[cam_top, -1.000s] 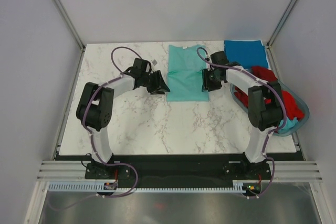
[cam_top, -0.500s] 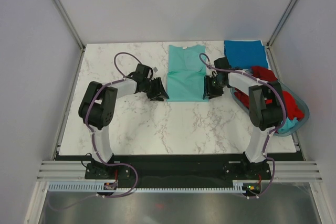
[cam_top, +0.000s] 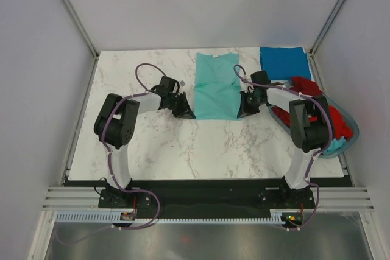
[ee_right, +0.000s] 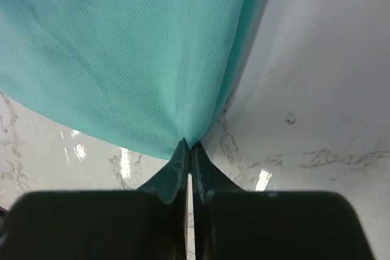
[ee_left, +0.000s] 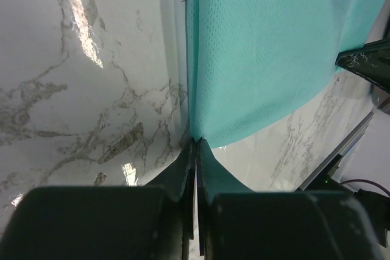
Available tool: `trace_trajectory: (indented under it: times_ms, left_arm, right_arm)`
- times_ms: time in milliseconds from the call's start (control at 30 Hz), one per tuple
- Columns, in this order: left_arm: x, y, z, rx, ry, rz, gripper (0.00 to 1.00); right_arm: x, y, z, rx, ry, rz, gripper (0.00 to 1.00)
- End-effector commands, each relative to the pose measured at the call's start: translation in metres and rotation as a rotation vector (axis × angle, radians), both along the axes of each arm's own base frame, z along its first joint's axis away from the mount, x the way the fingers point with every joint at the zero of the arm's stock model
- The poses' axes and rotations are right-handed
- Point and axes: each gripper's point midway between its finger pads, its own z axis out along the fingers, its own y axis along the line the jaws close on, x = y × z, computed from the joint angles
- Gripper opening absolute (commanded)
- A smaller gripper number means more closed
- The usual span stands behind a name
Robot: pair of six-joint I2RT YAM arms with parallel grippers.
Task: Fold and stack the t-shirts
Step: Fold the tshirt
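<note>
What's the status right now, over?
Left gripper shut on teal t-shirt, near corner. Right gripper shut on its other near corner. Nothing blocking the fold.

The left arm [cam_top: 116,126] bends at the elbow and stretches low toward the near left corner of the light teal t-shirt [cam_top: 216,89]. The left gripper [cam_top: 187,112] sits at that corner, jaws pressed together on the fabric's tip in its wrist view [ee_left: 195,144]. The right arm [cam_top: 308,129] mirrors it on the shirt's other side, its forearm angled in. The right gripper [cam_top: 242,112] is at the near right corner, jaws likewise pinched on the cloth [ee_right: 188,145].
</note>
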Motion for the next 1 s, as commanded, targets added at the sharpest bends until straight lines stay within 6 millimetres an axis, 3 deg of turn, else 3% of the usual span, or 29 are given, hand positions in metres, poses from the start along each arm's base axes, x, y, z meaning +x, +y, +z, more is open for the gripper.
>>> trace_trajectory:
  times_ms: [0,67,200,467,633,733,833,967]
  left_arm:
    - [-0.012,0.002,0.004,-0.004,0.015,0.019,0.02]
    - [-0.025,0.005,0.009,-0.01,0.036,0.035,0.02]
    - [-0.055,0.01,0.009,0.005,0.064,0.04,0.02]
    - [-0.125,0.033,-0.006,0.074,0.117,0.045,0.02]
    - [-0.163,0.042,-0.003,0.083,0.12,0.057,0.02]
    - [-0.171,0.045,0.006,0.071,0.102,0.076,0.03]
    - [-0.18,0.042,0.012,0.034,0.115,0.07,0.17]
    - [-0.162,0.031,0.04,-0.02,0.039,0.064,0.21]
  right_arm:
    - [-0.023,0.005,-0.002,0.045,0.033,-0.006,0.01]
    - [-0.032,0.009,0.004,0.065,0.024,-0.02,0.0]
    - [-0.077,0.017,-0.008,0.034,0.063,-0.015,0.0]
    - [-0.145,0.005,-0.025,-0.042,0.107,-0.07,0.02]
    - [-0.174,0.006,-0.02,-0.035,0.098,-0.099,0.05]
    - [-0.188,0.004,-0.024,-0.043,0.103,-0.11,0.06]
    - [-0.193,0.007,-0.023,-0.038,0.105,-0.111,0.2]
    - [-0.18,0.011,-0.001,-0.014,0.048,-0.127,0.33]
